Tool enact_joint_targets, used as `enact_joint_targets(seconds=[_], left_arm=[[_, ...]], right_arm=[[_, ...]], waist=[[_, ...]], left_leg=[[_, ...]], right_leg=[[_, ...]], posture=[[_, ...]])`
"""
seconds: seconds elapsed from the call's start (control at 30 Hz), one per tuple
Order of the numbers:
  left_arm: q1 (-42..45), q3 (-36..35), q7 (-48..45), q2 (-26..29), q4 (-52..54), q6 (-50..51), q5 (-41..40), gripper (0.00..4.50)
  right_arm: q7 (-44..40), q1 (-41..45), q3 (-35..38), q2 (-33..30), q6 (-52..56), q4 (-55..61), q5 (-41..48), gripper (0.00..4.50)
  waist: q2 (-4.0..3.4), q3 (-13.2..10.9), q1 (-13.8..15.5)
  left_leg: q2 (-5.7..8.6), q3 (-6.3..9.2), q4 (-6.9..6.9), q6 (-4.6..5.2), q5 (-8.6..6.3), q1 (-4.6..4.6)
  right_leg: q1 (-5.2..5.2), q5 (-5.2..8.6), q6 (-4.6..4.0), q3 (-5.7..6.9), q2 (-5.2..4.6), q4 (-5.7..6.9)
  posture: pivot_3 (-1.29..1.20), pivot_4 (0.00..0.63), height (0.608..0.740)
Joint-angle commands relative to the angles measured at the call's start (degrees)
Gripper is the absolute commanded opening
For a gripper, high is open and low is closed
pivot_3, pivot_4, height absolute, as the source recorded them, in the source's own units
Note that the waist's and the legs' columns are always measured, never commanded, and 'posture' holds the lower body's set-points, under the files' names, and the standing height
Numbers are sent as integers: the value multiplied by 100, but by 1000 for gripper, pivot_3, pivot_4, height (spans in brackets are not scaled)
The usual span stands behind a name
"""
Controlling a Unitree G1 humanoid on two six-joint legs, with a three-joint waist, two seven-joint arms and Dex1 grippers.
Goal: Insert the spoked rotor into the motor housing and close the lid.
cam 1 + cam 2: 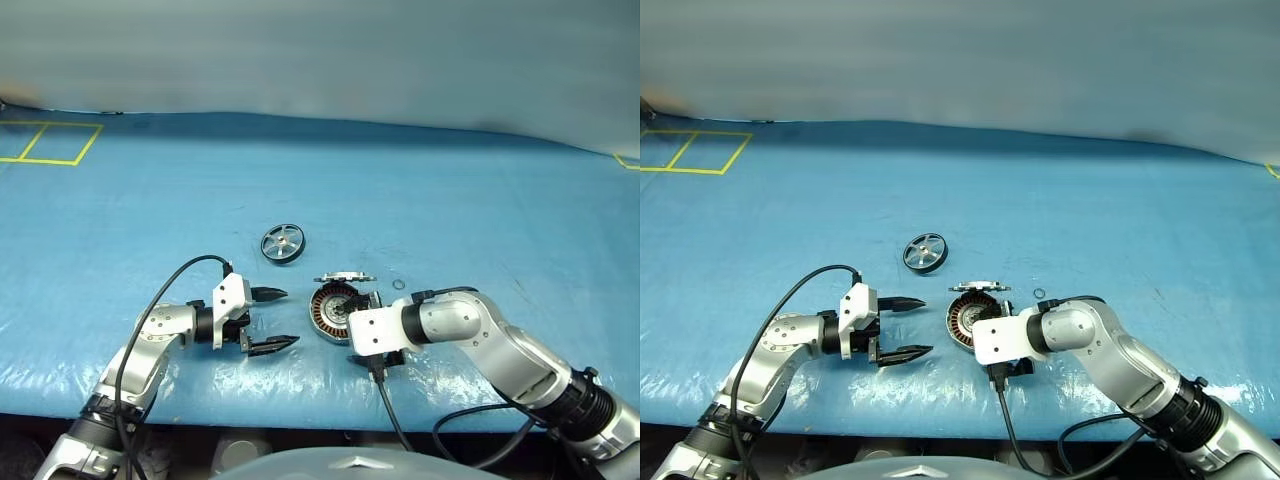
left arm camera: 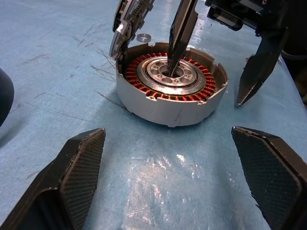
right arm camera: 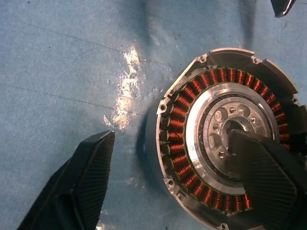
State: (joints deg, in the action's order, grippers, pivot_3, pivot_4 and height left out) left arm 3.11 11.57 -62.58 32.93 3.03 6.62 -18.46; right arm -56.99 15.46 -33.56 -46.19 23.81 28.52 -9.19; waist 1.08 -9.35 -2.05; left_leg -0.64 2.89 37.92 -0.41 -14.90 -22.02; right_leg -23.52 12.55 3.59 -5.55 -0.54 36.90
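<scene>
The motor housing (image 1: 330, 312) lies on the blue table with its copper windings facing up. The lid (image 2: 125, 23) leans tilted against its far rim. The spoked rotor (image 1: 282, 243) lies flat, farther back and a little left. My right gripper (image 3: 171, 139) is open and straddles the housing's wall. One of its fingers (image 2: 178, 38) dips into the central hub hole. Its other finger (image 2: 256, 72) hangs outside the wall, apart from it. My left gripper (image 1: 290, 317) stands open and empty just left of the housing, pointing at it.
A tiny loose ring (image 1: 398, 285) lies just behind the housing on the right. Yellow tape squares (image 1: 60, 143) mark the far left of the blue table cover (image 1: 480, 220). Black cables trail from both wrists toward the table's front edge.
</scene>
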Motion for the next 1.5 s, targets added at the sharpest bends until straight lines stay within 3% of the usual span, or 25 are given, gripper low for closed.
enact_joint_targets(seconds=[0.03, 0.13, 1.5], left_arm=[[31, -69, -25, -11, 173, -119, -5, 4500], [14, -55, -29, -7, 195, -142, 11, 4500], [-134, 1, -107, -11, 348, -240, 114, 4500]], right_arm=[[18, -47, -68, 45, 145, -201, -275, 2908], [23, -74, -45, 212, 348, -182, -258, 2098], [154, 220, 139, 415, 294, -758, -813, 2100]], waist=[[1, 1, 3], [6, 4, -2], [14, 13, -3]], left_leg=[[1, 0, 0, 0, 0, 0], [1, 0, 1, 0, 0, 2], [0, -2, 7, 0, 1, 24]], right_leg=[[0, 0, 0, 0, -1, 0], [2, 0, 0, 0, -1, 0], [19, -2, 1, -1, -4, 4]], posture=[[0, 150, 740], [0, 150, 740], [0, 150, 740]])
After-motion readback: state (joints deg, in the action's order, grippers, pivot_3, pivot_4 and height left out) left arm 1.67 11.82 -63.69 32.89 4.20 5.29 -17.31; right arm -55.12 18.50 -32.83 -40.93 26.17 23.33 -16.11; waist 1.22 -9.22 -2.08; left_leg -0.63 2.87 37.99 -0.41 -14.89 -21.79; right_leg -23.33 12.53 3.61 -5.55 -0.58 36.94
